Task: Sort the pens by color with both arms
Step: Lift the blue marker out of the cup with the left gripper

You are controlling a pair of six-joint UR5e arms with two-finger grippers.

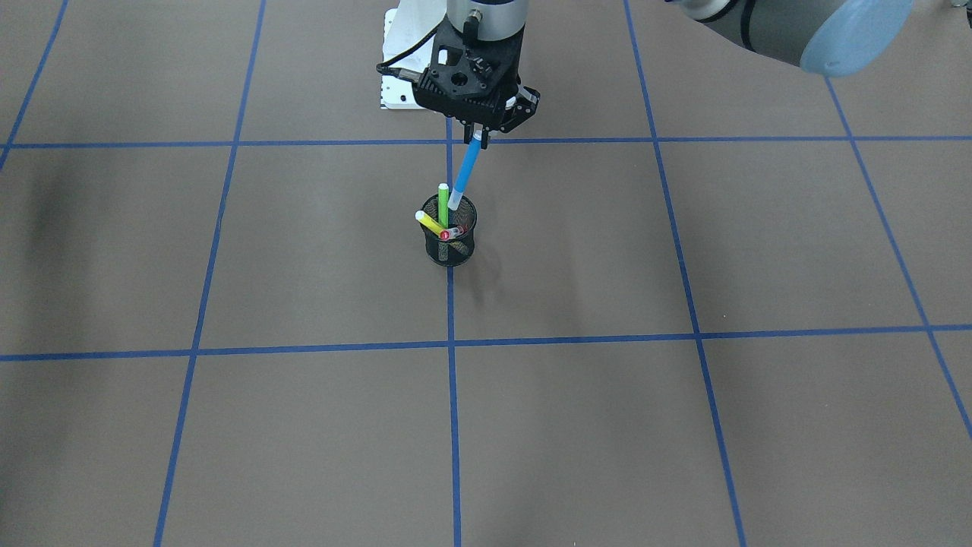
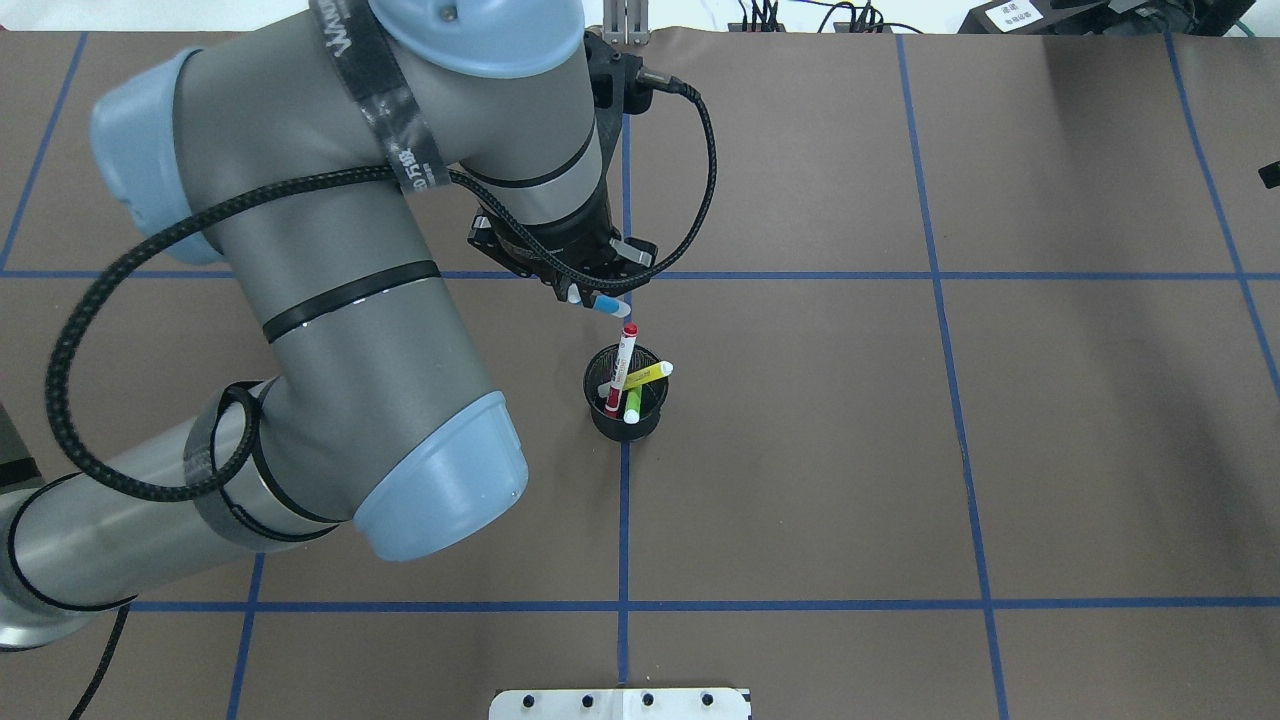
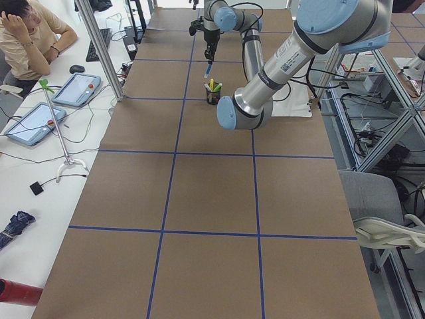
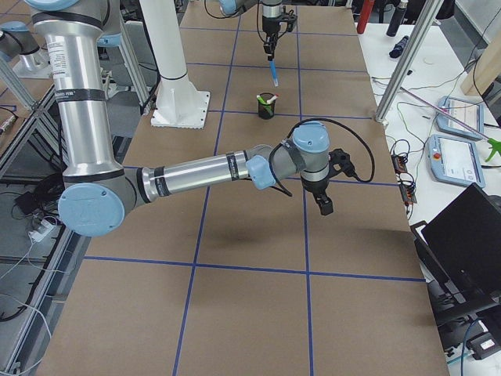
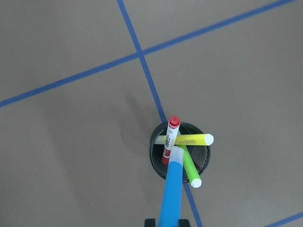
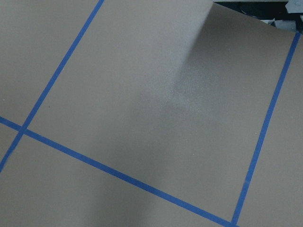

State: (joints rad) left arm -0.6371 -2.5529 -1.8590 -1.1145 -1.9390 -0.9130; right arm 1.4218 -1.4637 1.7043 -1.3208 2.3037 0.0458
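The left claw point(image 1: 477, 135) is clenched on the upper end of the blue pen point(image 1: 465, 175). The pen hangs tilted from it, pale tip down. In the left wrist view the blue pen point(image 5: 171, 194) points at the mouth of the black mesh cup point(image 5: 156, 161). The two side views show its tip raised clear of the cup, above and a little off to one side.

The cup point(image 1: 451, 247) stands upright on the brown desk point(image 1: 683, 418), right on one of the blue tape lines point(image 1: 452, 425) near the middle of the grid. Three pens are in it. The green pen point(image 1: 443, 203) stands nearly straight up. The yellow pen point(image 1: 429, 222) leans across the rim. The white pen with red ends point(image 1: 450, 233) leans the other way. From overhead, these three cross one another inside the cup.

The right arm point(image 4: 203, 172) stretches out low over the desk, well apart from the cup. The right claw point(image 4: 325, 210) points down over bare brown surface. Only the right-end view shows it, so I cannot tell if it is released or clenched. Its wrist camera sees desk, tape lines and a few things past the desk's edge.

A person point(image 3: 26, 33) sits at the white side table point(image 3: 26, 199) along the desk's far edge, near two tablets point(image 3: 76, 90).
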